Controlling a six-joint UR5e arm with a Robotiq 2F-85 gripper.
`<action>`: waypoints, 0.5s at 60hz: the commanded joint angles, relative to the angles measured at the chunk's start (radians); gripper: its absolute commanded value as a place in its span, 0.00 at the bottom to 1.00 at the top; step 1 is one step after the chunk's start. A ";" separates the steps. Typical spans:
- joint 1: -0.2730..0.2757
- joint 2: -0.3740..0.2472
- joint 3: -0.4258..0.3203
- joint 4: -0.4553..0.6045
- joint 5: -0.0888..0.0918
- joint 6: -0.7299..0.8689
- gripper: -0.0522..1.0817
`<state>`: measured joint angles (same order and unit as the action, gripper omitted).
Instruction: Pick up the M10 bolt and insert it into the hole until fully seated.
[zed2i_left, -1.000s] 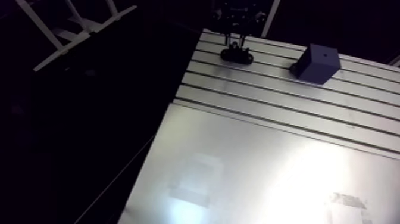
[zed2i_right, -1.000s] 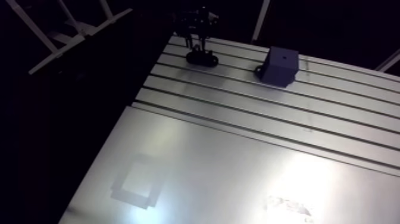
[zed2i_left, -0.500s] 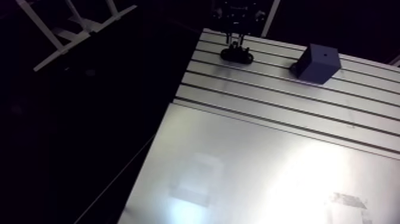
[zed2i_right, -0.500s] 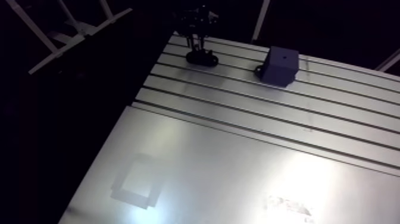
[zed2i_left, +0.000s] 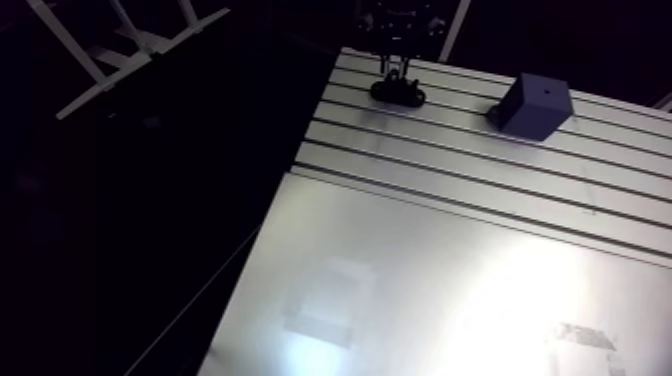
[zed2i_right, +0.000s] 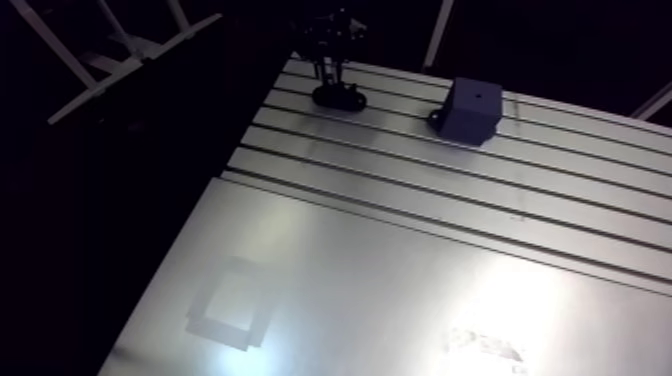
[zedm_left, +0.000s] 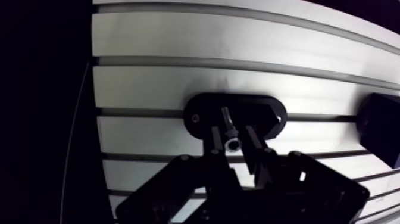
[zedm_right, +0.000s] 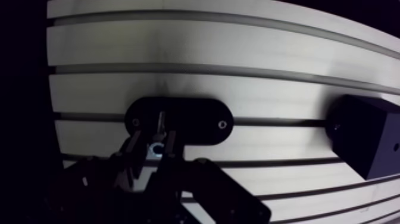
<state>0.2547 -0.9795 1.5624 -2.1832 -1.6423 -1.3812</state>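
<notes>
In the wrist view a black oval holder (zedm_left: 235, 113) lies across a table slot. The M10 bolt (zedm_left: 227, 122) stands in it, its silvery head up between my fingers. My gripper (zedm_left: 232, 142) hangs straight over the holder, still a little open around the bolt's head end. In the arm view the gripper (zed2i_left: 397, 70) is small at the far edge of the table, over the same holder (zed2i_left: 398, 94). A dark block (zed2i_left: 535, 105) with a hole in its top face sits to the right of the holder, apart from it.
The slotted aluminium table (zed2i_left: 450, 170) gives way to a smooth plate (zed2i_left: 430, 290) nearer the camera. The table's left edge (zed2i_left: 300, 150) runs close beside the holder. A white frame (zed2i_left: 130, 45) stands off the table at the far left.
The fingers seem to have drawn closer together around the bolt over the holder. The holder and the block have not moved.
</notes>
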 joint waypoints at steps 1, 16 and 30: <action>-0.001 0.000 0.000 0.001 0.000 0.000 0.64; -0.003 0.000 -0.002 0.001 -0.001 -0.002 0.67; -0.003 -0.001 0.002 0.004 0.000 -0.002 0.70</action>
<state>0.2520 -0.9793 1.5621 -2.1812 -1.6423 -1.3827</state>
